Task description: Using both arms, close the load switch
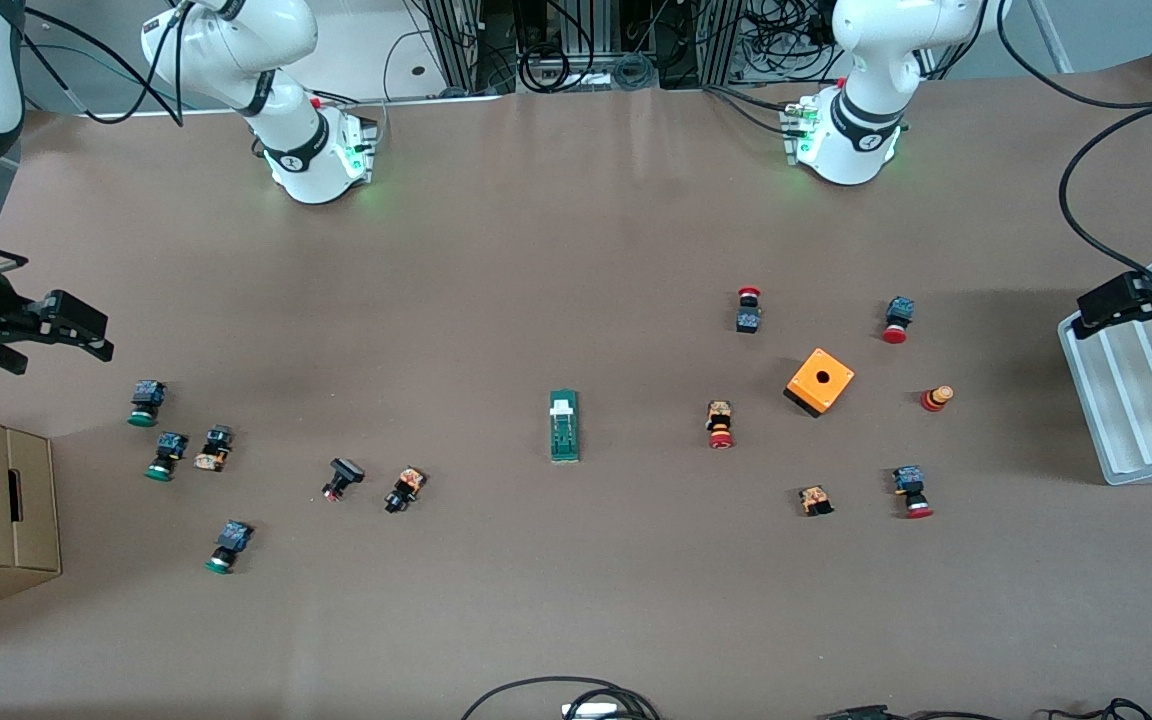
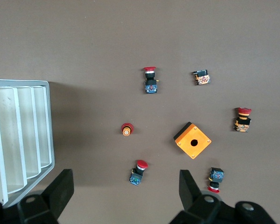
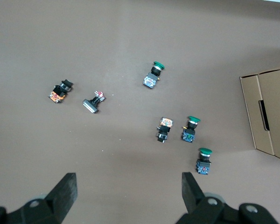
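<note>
The load switch (image 1: 564, 426) looks light, stiff and prone to sliding; one hand should pin its green body while the other presses the white lever (image 1: 562, 408). The left hand (image 1: 1131, 298) and right hand (image 1: 71, 325) hang released at the worktop (image 1: 536, 260) ends.

White arms (image 1: 286, 120) (black-banded, green-lit)

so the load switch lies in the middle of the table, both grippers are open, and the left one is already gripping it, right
Not quite. The left gripper grips nothing: the front view shows it open over the white tray, away from the load switch. The switch does lie mid-table untouched, and the right gripper is open too.
</note>
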Action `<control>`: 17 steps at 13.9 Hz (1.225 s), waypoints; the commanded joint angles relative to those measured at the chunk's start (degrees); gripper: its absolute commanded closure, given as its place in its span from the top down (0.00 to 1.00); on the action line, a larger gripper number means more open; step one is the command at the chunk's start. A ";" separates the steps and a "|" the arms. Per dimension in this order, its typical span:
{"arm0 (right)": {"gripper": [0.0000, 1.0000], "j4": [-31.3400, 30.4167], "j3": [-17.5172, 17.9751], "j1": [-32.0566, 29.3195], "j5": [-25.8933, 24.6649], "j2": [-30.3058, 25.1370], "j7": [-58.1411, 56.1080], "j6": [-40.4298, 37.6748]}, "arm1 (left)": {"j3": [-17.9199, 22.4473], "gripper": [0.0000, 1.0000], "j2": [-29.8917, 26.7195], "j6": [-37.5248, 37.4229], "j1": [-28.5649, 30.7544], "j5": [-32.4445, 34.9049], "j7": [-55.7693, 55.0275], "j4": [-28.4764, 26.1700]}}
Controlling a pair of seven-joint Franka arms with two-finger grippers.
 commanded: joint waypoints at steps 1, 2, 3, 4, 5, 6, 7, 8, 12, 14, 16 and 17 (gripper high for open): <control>1.00 -0.05 -0.13 0.18 0.04 -0.33 0.39 0.31 | -0.65 1.00 0.47 -0.06 0.55 0.77 0.14 1.03; 1.00 0.38 -0.13 0.19 0.12 0.10 0.65 0.39 | -0.65 1.00 0.47 -0.06 0.55 0.77 0.14 1.03; 1.00 0.64 -0.13 0.19 0.21 0.19 0.65 0.39 | -0.65 1.00 0.47 -0.06 0.55 0.77 0.14 1.03; 1.00 0.73 -0.13 0.19 0.21 0.19 0.74 0.39 | -0.65 1.00 0.47 -0.06 0.55 0.77 0.14 1.03; 1.00 0.73 -0.13 0.19 0.21 0.19 0.65 0.39 | -0.65 1.00 0.56 -0.06 0.55 0.68 0.14 1.03; 1.00 0.73 -0.13 0.19 0.21 0.19 0.65 0.48 | -0.65 1.00 0.56 -0.06 0.46 0.51 0.05 1.11; 1.00 0.73 -0.13 0.19 0.21 0.19 0.74 0.48 | -0.91 1.00 0.65 0.03 0.20 0.51 -0.04 1.11; 1.00 0.73 -0.13 0.19 0.21 0.19 0.65 0.48 | -1.09 1.00 0.91 -0.06 0.03 0.42 -0.12 1.20; 1.00 0.91 -0.13 1.06 0.21 0.19 0.74 0.66 | -3.18 1.00 4.06 -0.06 -0.50 -1.34 0.58 2.69; 1.00 1.00 -0.13 1.06 0.21 0.27 0.74 0.75 | -5.48 1.00 5.40 -0.15 -0.50 -1.34 0.49 2.52; 1.00 1.00 -0.22 0.98 0.12 0.28 0.74 0.83 | -8.72 1.00 5.92 0.11 -0.50 -0.99 0.49 2.52; 1.00 1.00 -0.22 0.80 0.12 0.28 0.65 0.83 | -9.61 1.00 6.62 1.33 -0.50 -0.73 0.66 2.61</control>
